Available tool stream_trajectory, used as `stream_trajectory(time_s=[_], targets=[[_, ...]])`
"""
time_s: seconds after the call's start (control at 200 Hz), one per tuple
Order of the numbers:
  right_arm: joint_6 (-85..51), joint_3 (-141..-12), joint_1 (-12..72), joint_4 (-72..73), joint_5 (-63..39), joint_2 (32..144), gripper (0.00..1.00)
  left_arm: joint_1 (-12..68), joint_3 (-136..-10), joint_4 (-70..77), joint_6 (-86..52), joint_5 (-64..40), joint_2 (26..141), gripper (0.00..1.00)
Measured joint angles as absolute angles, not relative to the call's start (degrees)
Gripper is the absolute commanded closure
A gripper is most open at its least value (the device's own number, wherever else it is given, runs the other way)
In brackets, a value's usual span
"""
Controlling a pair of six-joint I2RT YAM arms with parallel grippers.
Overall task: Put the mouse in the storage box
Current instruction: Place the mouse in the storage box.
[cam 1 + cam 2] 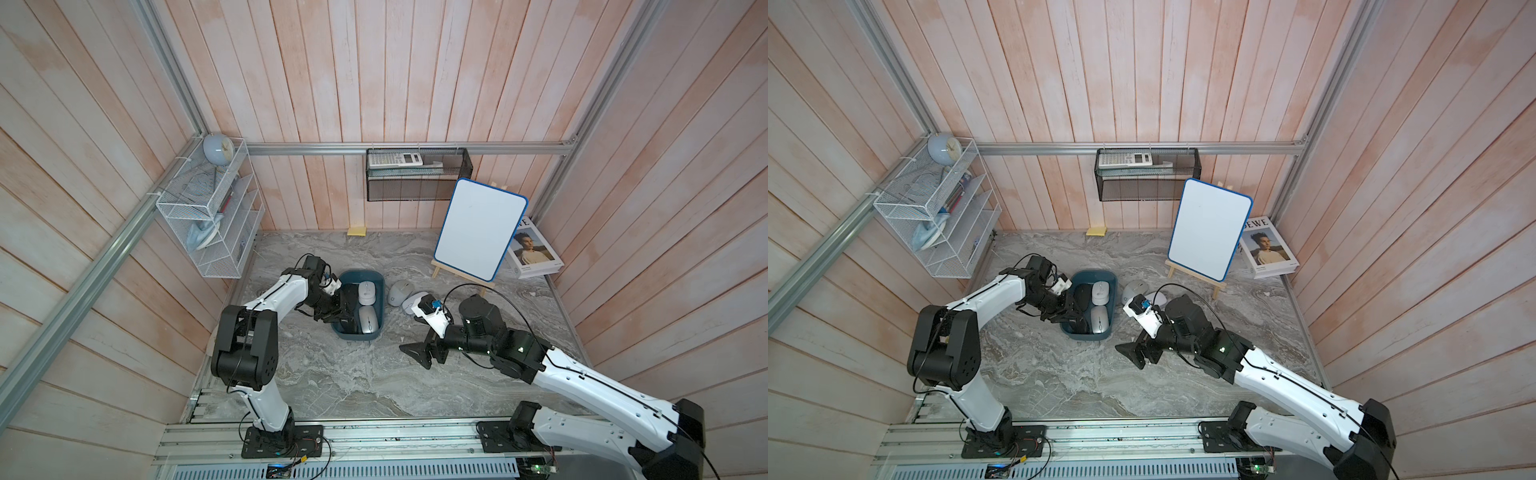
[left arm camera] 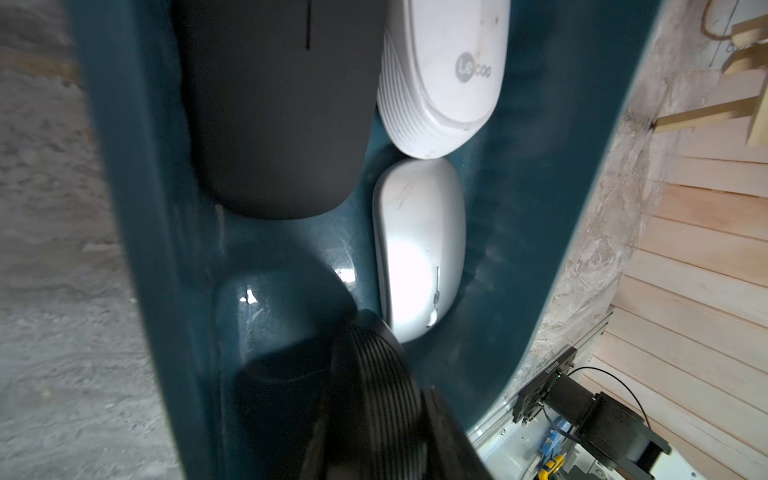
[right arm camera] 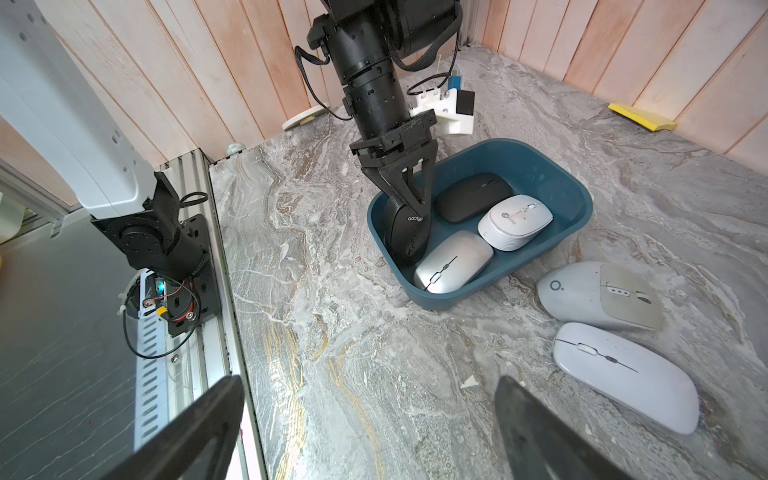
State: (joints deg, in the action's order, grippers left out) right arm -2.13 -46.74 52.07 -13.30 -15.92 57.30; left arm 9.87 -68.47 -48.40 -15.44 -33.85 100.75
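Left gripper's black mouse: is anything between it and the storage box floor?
Nothing visible. The left gripper holds the black mouse on edge inside the storage box, over bare floor; the silver mouse and flat black mouse lie beside it.

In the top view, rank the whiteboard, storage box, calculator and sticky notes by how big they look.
Whiteboard
Storage box
Calculator
Sticky notes
The whiteboard and calculator sit higher, nearer the camera, so true sizes may differ.
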Motion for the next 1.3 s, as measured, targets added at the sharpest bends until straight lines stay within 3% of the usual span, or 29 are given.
stream_trajectory(time_s=[0.16, 0.3, 0.55, 1.3], targets=[[-2.2, -46.74, 52.07, -13.19, -15.92, 57.6, 0.02, 9.56, -69.65, -48.86, -15.18, -34.11, 102.13, 0.75], [-2.37, -46.74, 52.07, -12.97, -15.92, 57.6, 0.02, 9.52, -70.19, -49.08, -14.92, -34.22, 102.63, 0.55], [-2.63, -46.54, 52.07, -12.78, -15.92, 57.82, 0.02, 9.58, -71.75, -49.25, -14.7, -34.0, 103.83, 0.31], [-3.03, -46.52, 52.07, -12.8, -14.37, 58.19, 0.02, 9.52, -80.31, -58.35, -14.2, -22.15, 101.41, 0.25]])
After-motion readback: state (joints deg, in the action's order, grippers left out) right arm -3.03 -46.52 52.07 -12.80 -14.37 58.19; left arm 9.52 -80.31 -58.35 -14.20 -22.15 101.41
